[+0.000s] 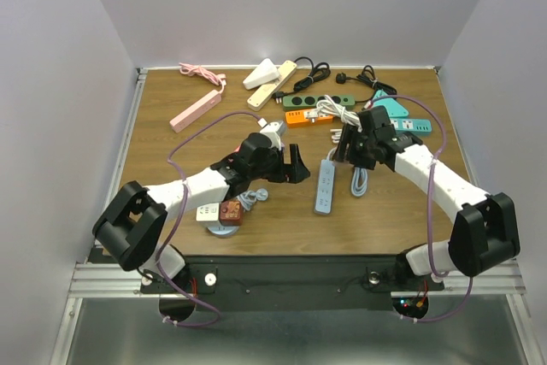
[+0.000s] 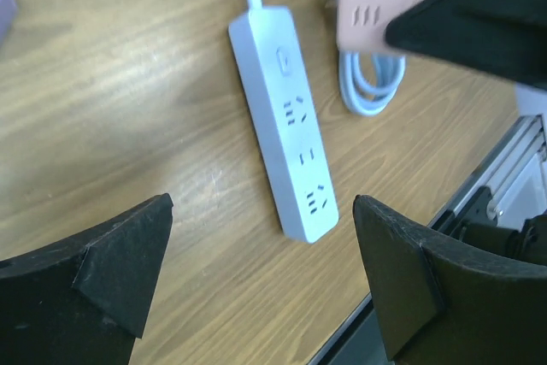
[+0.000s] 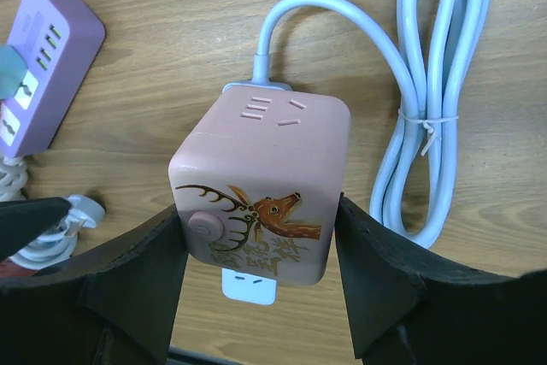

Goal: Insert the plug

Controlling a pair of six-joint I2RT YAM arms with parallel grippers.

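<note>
so the right gripper [image 3: 256, 241] has its two fingers pinched onto opposite sides of the pink cube adapter [image 3: 265, 151], the one with the deer picture, and it sits dead centre in the right wrist view. It's held deer face up, which I'd guess is so whatever prongs it has point down at the pale blue power strip [image 2: 291, 126] underneath (can't actually see the prongs, they're hidden). You can spot the strip's ends poking out above and below the cube in that view, so it's lined up over the strip but not plugged in yet as far as I can tell

left gripper [image 2: 261, 211] is spread wide with nothing between the fingers, hanging over the wooden table [image 2: 102, 83] with the strip running through the middle of its frame. My guess is it's there to pin the strip down while the cube gets pushed in, since a light strip would slide

the strip's coiled cable [image 3: 427, 126] lies along the right edge of the right wrist frame, and a purple power strip [image 3: 47, 66] sits upper left, well out of the way
</note>
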